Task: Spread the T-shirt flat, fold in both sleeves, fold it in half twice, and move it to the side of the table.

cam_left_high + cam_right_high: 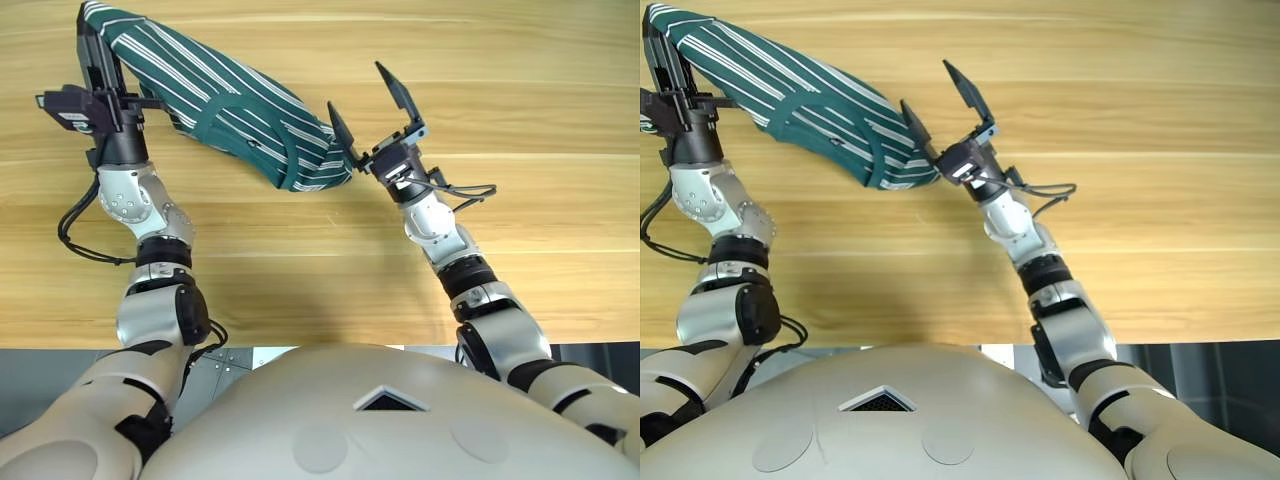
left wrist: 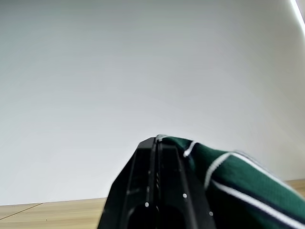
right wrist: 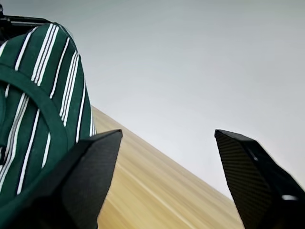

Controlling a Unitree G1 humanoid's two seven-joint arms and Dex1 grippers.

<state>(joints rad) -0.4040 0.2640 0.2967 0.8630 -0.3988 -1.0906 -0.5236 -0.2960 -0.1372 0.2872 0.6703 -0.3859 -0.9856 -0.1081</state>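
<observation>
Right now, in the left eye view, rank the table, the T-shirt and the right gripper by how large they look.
1. table
2. T-shirt
3. right gripper, clearly smallest, even held above the table and nearer the camera

No text, label, number or sign is readable. The T-shirt (image 1: 240,110) carries only white stripes on green, and the worktop (image 1: 500,60) shows plain wood grain.

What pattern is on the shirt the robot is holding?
The shirt is dark green with thin white stripes, clearest in the left eye view.
</observation>
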